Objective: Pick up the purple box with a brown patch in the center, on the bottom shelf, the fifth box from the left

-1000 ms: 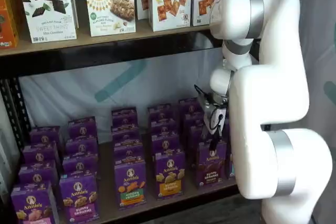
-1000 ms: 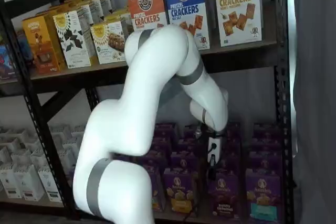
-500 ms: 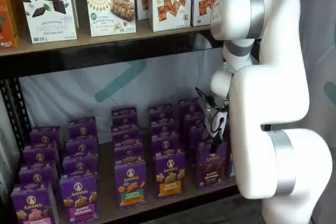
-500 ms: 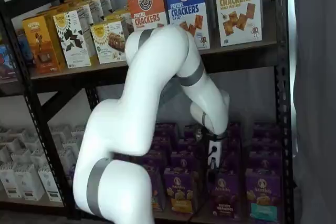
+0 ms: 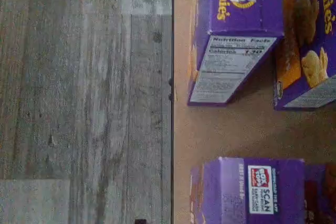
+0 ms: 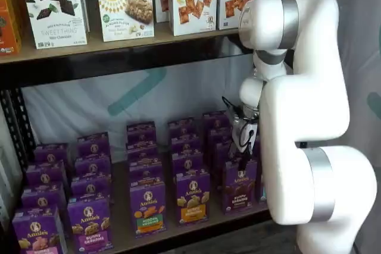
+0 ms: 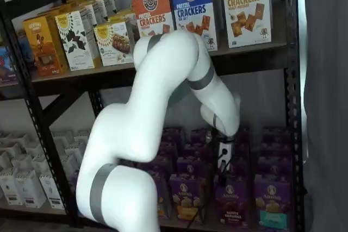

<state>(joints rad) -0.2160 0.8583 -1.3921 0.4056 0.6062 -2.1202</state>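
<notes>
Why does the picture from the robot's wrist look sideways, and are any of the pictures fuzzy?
The wrist view is turned on its side: the Annie's box print runs sideways, small print blurred. Both shelf views are soft, and in one the lower shelf is in shadow; the white arm looks bright.

- Arm folded: thick white links stacked vertically, grey joint bands at the shoulder and lower link, in both shelf views.
- Upper link arcs over and drops to the wrist, which points down.
- Gripper hangs below the wrist, white body up top, black fingers below, cable looped alongside.
- In the other shelf view, gripper reads as a narrow white body with dark fingers under the wrist.
- Fingers seen side-on and small; no gap discernible, but the gripper is open.
- Wrist view shows no fingers.
</notes>
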